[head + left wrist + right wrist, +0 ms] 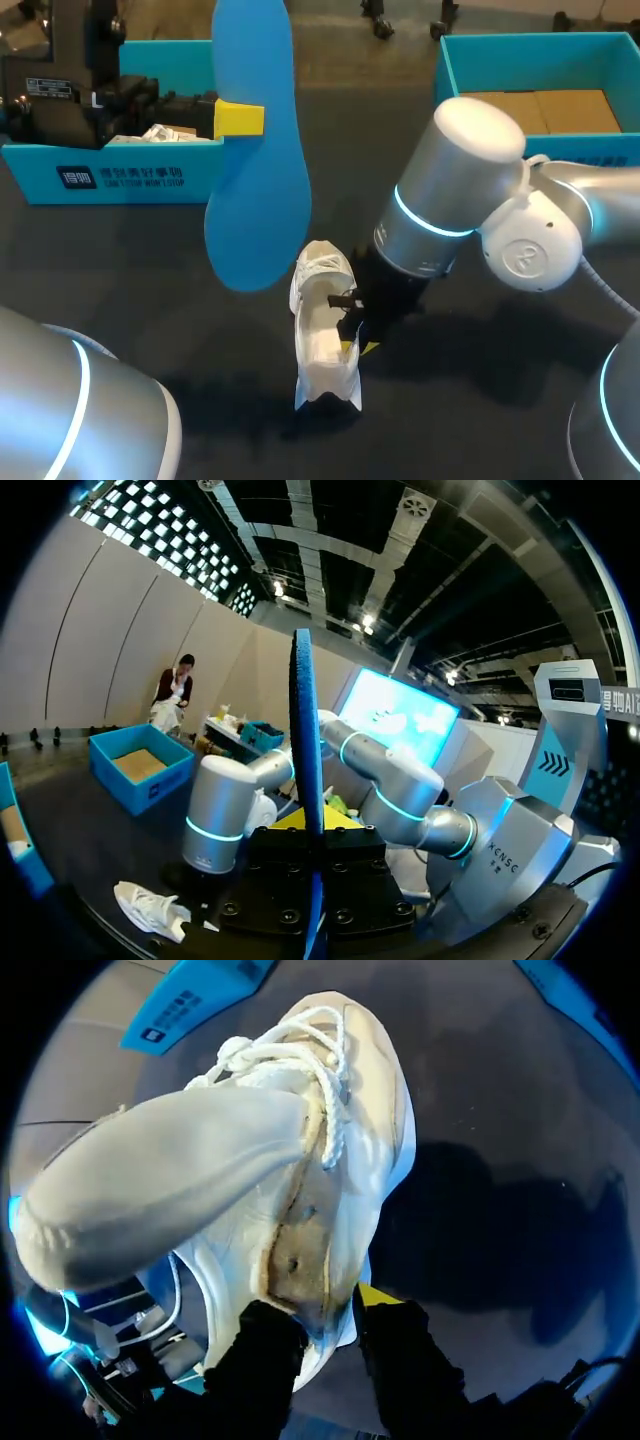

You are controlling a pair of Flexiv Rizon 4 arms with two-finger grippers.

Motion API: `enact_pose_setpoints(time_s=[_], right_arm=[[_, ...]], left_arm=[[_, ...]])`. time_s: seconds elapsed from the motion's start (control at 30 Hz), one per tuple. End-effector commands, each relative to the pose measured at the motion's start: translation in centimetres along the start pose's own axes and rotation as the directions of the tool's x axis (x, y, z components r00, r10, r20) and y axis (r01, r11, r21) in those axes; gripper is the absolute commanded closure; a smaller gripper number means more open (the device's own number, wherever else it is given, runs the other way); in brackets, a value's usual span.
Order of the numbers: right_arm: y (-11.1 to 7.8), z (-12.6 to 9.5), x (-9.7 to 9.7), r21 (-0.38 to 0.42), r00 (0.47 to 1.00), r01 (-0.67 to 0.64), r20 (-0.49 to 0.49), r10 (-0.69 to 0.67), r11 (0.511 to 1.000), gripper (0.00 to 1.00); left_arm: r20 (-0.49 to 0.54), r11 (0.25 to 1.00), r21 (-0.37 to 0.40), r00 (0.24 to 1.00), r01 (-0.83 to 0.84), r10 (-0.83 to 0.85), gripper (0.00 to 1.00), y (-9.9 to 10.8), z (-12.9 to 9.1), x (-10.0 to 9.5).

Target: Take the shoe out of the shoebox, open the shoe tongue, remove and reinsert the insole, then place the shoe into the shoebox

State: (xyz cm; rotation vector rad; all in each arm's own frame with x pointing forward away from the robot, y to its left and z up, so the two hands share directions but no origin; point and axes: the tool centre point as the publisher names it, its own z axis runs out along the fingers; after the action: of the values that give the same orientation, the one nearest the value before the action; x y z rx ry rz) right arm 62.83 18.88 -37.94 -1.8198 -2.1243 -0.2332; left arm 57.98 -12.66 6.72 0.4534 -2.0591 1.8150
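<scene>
My left gripper point(252, 118) is raised over the table's left half, shut on a blue insole point(256, 150) that hangs upright. The left wrist view shows the insole point(304, 740) edge-on between my left gripper's point(308, 828) yellow tips. A white lace-up shoe point(322, 335) lies on the dark table, with its tongue point(160, 1195) pulled up and away from the opening. My right gripper point(352, 330) is at the shoe's side. In the right wrist view its fingers point(262, 1355) straddle the shoe's point(350, 1110) side wall, one inside and one outside, and stand a little apart.
A blue box point(110, 170) with white paper in it stands at the back left, partly behind my left arm. A second blue box point(540, 60) with a cardboard floor stands at the back right. My right arm's elbow point(450, 190) looms over the table's middle right.
</scene>
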Motion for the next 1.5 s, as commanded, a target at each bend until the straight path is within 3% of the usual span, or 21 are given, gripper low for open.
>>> enact_pose_setpoints(time_s=[0.03, 0.07, 0.1, 0.4, 0.47, 0.53, 0.57, 0.93, 1.0, 1.2, 1.3, 1.4, 1.5], right_arm=[[0.0, 0.3, 0.0, 0.001, 1.000, 0.017, -0.006, -0.017, 1.000, 0.54], [0.0, 0.1, 0.0, 0.001, 1.000, 0.019, -0.007, -0.019, 1.000, 0.46], [-0.1, -0.2, 0.1, -0.001, 1.000, 0.026, -0.011, -0.026, 1.000, 0.00], [-1.0, -5.2, 1.7, -0.047, 0.998, -0.009, -0.070, 0.006, 0.999, 0.00], [-1.1, -6.7, 1.7, -0.039, 0.994, -0.012, -0.112, 0.008, 0.999, 0.00], [-1.2, -8.4, 1.0, -0.053, 0.976, -0.030, -0.218, 0.018, 0.998, 0.00], [-1.2, -9.0, 1.0, -0.043, 0.976, -0.021, -0.216, 0.011, 0.999, 0.00], [-1.2, -9.0, 1.0, -0.043, 0.976, -0.021, -0.216, 0.011, 0.999, 0.00], [-0.5, -10.1, 1.3, -0.082, 0.947, 0.031, -0.316, -0.056, 0.996, 0.00], [0.7, -15.4, 0.7, -0.158, 0.875, 0.025, -0.474, -0.099, 0.987, 0.00], [1.4, -16.9, 0.4, -0.174, 0.836, 0.017, -0.538, -0.109, 0.985, 0.00], [2.1, -18.1, 0.4, -0.196, 0.715, 0.070, -0.674, -0.186, 0.978, 0.00], [2.1, -18.1, 0.4, -0.196, 0.715, 0.070, -0.674, -0.186, 0.978, 0.00]], left_arm=[[-0.004, 1.000, -0.005, 1.000, 0.000, 0.000, 1.00, -0.3, 0.2, -0.3], [-0.004, 1.000, -0.005, 1.000, 0.000, 0.000, 1.00, -0.3, 0.2, -0.3], [-0.004, 1.000, -0.005, 1.000, 0.000, 0.000, 1.00, -0.3, 0.2, -0.3], [-0.004, 1.000, -0.005, 1.000, 0.000, 0.000, 1.00, -0.3, 0.2, -0.3], [-0.004, 1.000, -0.005, 1.000, 0.000, 0.000, 1.00, -0.3, 0.2, -0.3], [-0.004, 1.000, -0.005, 1.000, 0.000, 0.000, 1.00, -0.3, 0.2, -0.3], [-0.004, 1.000, -0.005, 1.000, 0.000, 0.000, 1.00, -0.3, 0.2, -0.3], [-0.004, 1.000, -0.005, 1.000, 0.000, 0.000, 1.00, -0.3, 0.2, -0.3], [-0.004, 1.000, -0.005, 1.000, 0.000, 0.000, 1.00, -0.3, 0.2, -0.3], [-0.004, 1.000, -0.005, 1.000, 0.000, 0.000, 1.00, -0.3, 0.2, -0.3], [-0.004, 1.000, -0.005, 1.000, 0.000, 0.000, 1.00, -0.3, 0.2, -0.3], [-0.004, 1.000, -0.005, 1.000, 0.000, 0.000, 1.00, -0.3, 0.2, -0.3], [-0.004, 1.000, -0.005, 1.000, 0.000, 0.000, 1.00, -0.3, 0.2, -0.3]])
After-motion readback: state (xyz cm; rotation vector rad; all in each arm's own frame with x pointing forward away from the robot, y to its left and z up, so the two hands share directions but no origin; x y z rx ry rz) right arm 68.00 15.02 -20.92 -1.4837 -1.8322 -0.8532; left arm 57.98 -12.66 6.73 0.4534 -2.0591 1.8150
